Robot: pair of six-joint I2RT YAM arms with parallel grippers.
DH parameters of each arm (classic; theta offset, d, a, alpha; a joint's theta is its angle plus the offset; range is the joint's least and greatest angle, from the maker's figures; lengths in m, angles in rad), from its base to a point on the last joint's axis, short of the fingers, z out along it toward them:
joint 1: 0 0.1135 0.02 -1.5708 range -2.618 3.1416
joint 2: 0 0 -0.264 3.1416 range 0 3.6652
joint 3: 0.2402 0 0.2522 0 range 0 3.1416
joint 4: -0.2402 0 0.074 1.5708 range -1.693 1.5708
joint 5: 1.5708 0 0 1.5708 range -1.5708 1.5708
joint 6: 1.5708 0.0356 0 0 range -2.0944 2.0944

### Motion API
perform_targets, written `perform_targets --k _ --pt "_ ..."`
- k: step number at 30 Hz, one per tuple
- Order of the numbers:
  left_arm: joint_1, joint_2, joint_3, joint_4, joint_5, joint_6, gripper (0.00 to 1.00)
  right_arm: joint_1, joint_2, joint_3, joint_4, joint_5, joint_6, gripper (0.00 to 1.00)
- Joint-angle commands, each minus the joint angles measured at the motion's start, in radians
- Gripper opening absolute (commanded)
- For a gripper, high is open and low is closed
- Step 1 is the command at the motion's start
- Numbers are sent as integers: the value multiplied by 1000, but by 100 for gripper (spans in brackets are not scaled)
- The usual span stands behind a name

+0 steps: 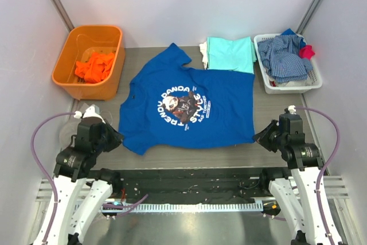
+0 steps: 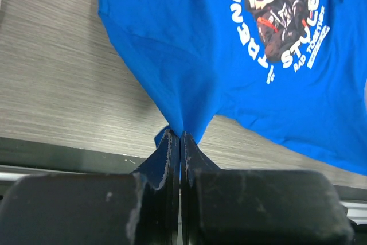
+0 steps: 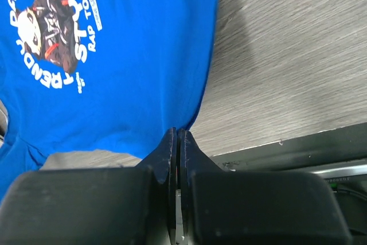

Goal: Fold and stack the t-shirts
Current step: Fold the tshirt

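In the top view, the blue shirt (image 1: 195, 107) is seen spread out, print (image 1: 183, 107) up, over the middle of the table (image 1: 275, 107); no fold has yet been made in it. At the far edge an aqua shirt (image 1: 230, 54) lies folded on top of a white shirt (image 1: 203, 50), which is taken to be the stack begun. An orange shirt (image 1: 94, 66) is bunched in the bin (image 1: 71, 47) at far left, so at least two shirts are judged left to fold. A checked garment (image 1: 284, 55) fills the basket (image 1: 262, 64) at far right. The blue shirt's long axis runs left to right, roughly along the near table edge. From the print, the collar end is judged to point left and the hem right. The left gripper (image 1: 116, 139) sits at its near-left corner, the right gripper (image 1: 259, 137) at its near-right corner.

In the left wrist view, the left gripper (image 2: 181, 139) is pressed together on a pucker of the blue shirt (image 2: 189, 44), the cloth being drawn to a peak between the jaws, well above the table (image 2: 51, 84).

In the right wrist view, the right gripper (image 3: 176, 136) is likewise pinched on the edge of the blue shirt (image 3: 137, 55), at the corner where a straight side edge meets the hem.
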Motion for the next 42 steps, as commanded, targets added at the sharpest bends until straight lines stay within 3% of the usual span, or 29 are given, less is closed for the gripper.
perform_targets --k 1,11,19,26,42 --pt "-1 22 22 21 -21 -30 0 1 2 12 19 9 32 1" --pt "0 317 73 262 -120 18 0 -1 144 -49 259 143 131 1" --pt "15 467 142 340 -224 64 0 -1 252 -31 274 271 149 1" --pt "34 563 162 437 -232 48 0 -1 285 -42 283 329 158 1" --pt "37 829 360 554 -234 87 0 -1 377 -91 366 340 175 1"
